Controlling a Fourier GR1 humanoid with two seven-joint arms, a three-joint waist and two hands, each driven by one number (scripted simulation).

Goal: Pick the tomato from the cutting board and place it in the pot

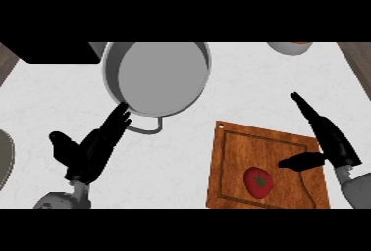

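Observation:
A red tomato (258, 182) with a green stem lies on the wooden cutting board (239, 147), near the board's front edge. The grey pot (156, 76) sits at the back centre-left, its loop handle pointing toward me. My right hand (334, 142) is open above the board's right edge, fingers straight and pointing away, thumb reaching left toward the tomato without touching it. My left hand (94, 147) is open at the left, fingers straight, fingertips close to the pot's handle.
A dark block (54, 51) fills the back left corner. A small bowl (290, 46) shows partly at the back right. A grey plate's edge (6, 159) lies at the far left. Wooden strips flank the white counter on both sides.

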